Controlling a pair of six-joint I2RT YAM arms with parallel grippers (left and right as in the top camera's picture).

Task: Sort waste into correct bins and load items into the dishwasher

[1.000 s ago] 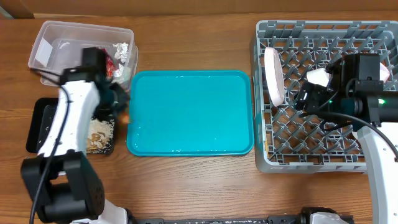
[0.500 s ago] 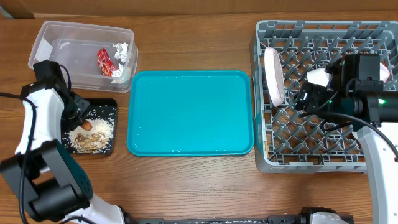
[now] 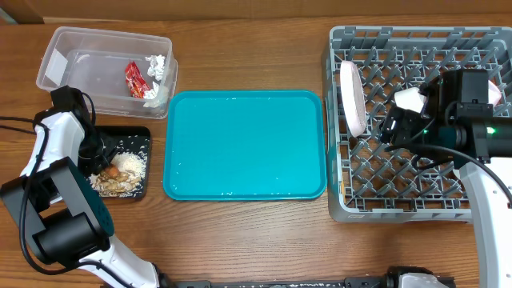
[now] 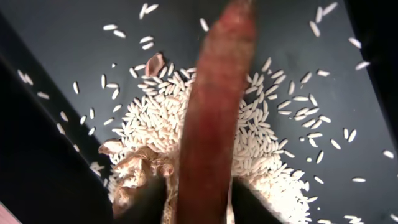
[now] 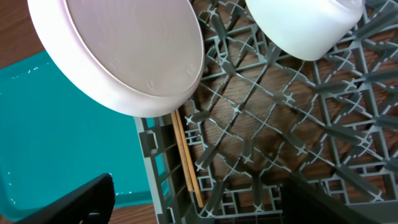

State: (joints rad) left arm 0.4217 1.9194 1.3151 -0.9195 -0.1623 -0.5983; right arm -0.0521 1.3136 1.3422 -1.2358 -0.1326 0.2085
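Note:
My left gripper hangs low over the shallow black tray. Its fingers are slightly apart around the orange carrot piece, with a gap on one side. The carrot is over white rice and beige scraps. The clear tub holds the red wrapper and the tissue. My right gripper is open and empty above the grey dish rack. The rack holds a white plate, a cup and chopsticks.
The teal serving tray lies bare between the bins and the rack. In the right wrist view the plate stands on edge and the cup lies on the rack's pegs. Another white dish sits at the rack's right edge.
My left arm swung from beside the clear tub down to the black tray with the carrot piece. The carrot now sits lower over the food heap. The right arm has not moved.

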